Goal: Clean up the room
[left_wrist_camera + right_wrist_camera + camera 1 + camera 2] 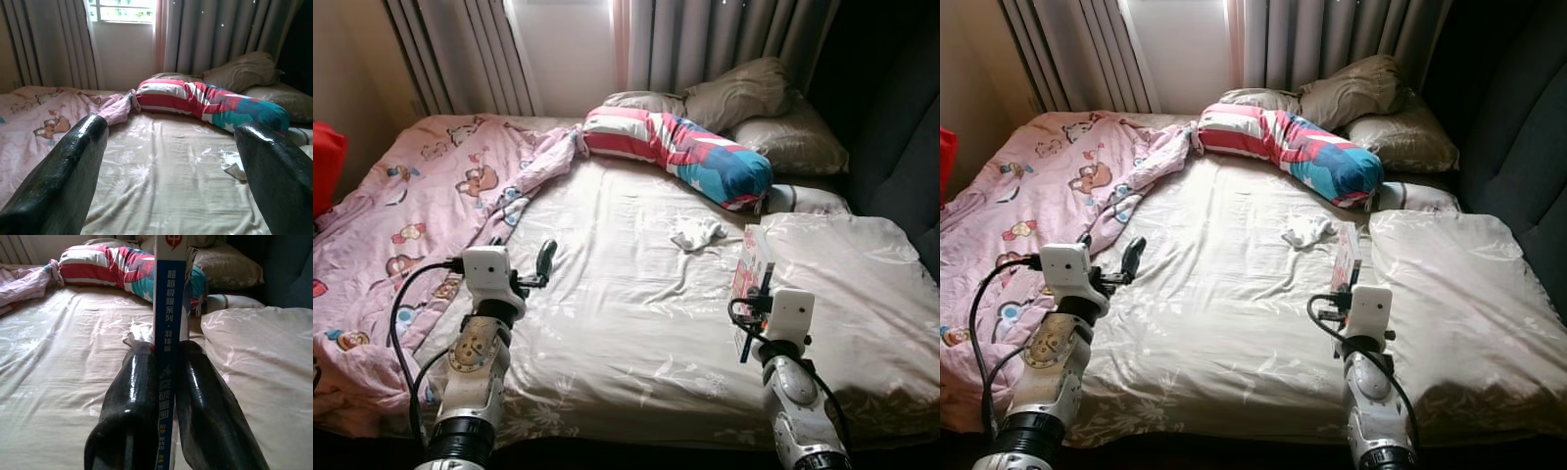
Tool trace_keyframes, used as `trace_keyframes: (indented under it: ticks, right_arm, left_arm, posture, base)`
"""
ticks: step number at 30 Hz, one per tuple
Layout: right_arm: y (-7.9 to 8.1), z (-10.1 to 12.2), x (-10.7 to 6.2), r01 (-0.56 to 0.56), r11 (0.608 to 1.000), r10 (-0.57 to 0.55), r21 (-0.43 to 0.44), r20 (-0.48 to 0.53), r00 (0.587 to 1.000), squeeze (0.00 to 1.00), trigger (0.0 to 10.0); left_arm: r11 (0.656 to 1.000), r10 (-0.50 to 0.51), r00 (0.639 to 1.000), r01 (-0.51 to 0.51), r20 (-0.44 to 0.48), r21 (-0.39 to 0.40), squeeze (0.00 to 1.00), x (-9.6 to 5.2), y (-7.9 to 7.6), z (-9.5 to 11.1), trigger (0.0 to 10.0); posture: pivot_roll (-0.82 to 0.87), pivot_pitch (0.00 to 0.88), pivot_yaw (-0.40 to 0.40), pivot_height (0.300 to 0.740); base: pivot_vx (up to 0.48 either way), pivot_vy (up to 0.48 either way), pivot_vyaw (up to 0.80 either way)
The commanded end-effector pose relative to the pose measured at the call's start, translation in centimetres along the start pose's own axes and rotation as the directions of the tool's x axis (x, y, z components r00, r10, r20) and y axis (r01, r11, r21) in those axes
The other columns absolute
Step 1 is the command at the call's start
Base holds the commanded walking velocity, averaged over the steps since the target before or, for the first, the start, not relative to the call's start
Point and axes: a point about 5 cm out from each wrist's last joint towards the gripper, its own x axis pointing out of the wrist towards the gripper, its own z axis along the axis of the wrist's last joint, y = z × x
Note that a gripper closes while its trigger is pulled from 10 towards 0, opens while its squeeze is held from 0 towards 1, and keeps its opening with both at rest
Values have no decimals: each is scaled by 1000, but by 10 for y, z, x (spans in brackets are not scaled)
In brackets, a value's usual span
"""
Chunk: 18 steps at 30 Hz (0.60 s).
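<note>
Right wrist view: right gripper (168,382) pinches a thin blue-spined white book (169,298); lift it straight, grip firm. Left gripper (171,161) hangs spread.

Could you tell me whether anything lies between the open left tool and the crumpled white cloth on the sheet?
Nothing visible does. The left tool hovers open above bare beige sheet, and the white cloth lies farther up the bed toward the robot's right. The right tool is shut on a thin book beside that path, not across it.
</note>
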Motion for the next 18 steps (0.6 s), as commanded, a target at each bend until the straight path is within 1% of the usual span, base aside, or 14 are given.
trace_keyframes:
  ticks: [1, 18]
  right_arm:
    - [1, 12, 3, -2, 1000, 2, 5, 61, 998, 0, 10000]
    - [1, 10, 4, 21, 1000, -21, 1, 54, 998, 0, 10000]
  left_arm:
    - [1000, -8, 1000, 8, -4, -2, 0, 1, 0, 1, 10000]
    - [1000, -20, 1000, 20, -8, 3, 0, 1, 0, 1, 10000]
  posture:
    - [-13, 0, 13, 740]
    - [-10, 0, 19, 740]
  base:
    - [300, 0, 0]
    - [312, 0, 0]
